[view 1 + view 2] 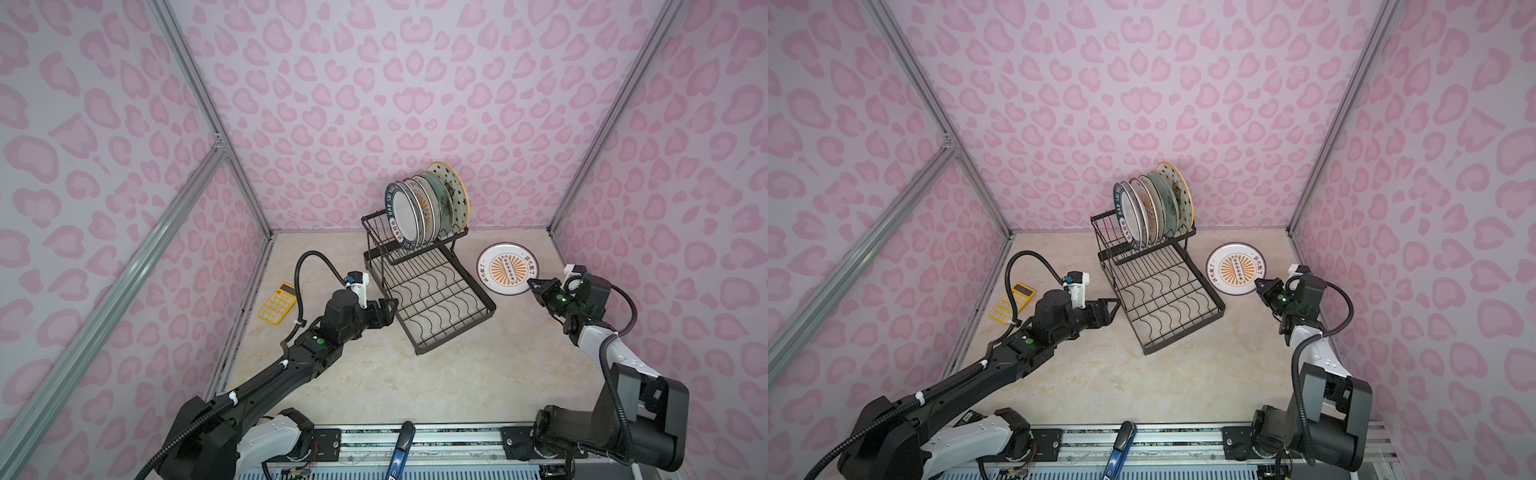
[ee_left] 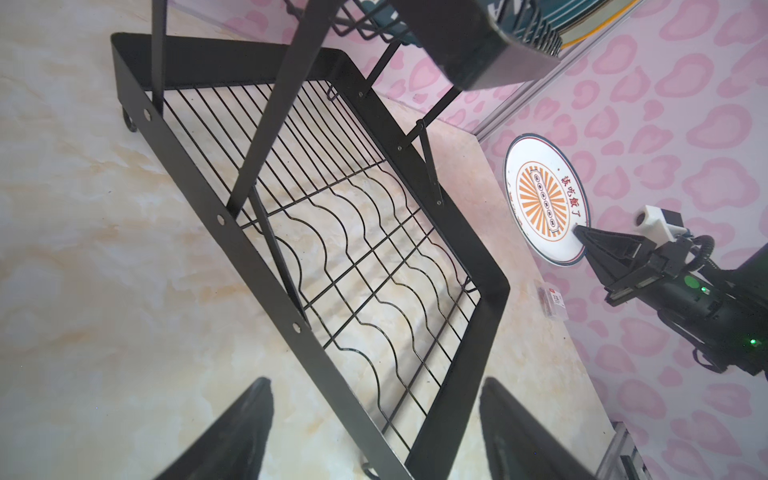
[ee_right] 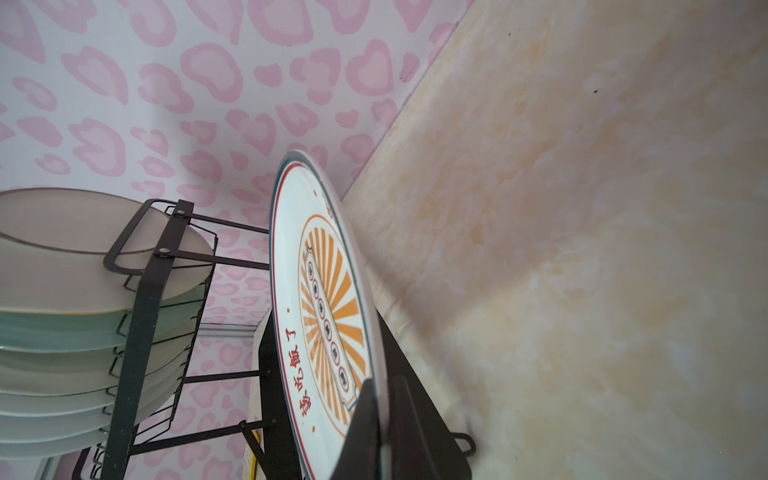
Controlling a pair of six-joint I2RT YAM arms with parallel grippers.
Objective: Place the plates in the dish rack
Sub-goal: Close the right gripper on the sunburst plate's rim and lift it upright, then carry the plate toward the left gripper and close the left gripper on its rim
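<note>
Now clamped with the right gripper [image 1: 533, 286] on the near-right rim of an orange sunburst plate [image 1: 508, 269], held tilted just right of the dish rack [image 2: 183, 166]. Holding nothing in the left gripper [image 1: 389, 311], jaws wide apart at the near-left corner of the flat tray [image 1: 457, 331]. Beyond, other plates [image 1: 428, 208] upright in the raised far basket [image 1: 376, 230]; yellow calculator [image 1: 277, 304] far left.

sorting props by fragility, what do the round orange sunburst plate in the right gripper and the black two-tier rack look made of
Round orange sunburst plate: probably glazed ceramic; glossy white face, crisp printed pattern.
Black two-tier rack: likely coated metal; thin bent wires, flat riveted bands, satin black.
</note>
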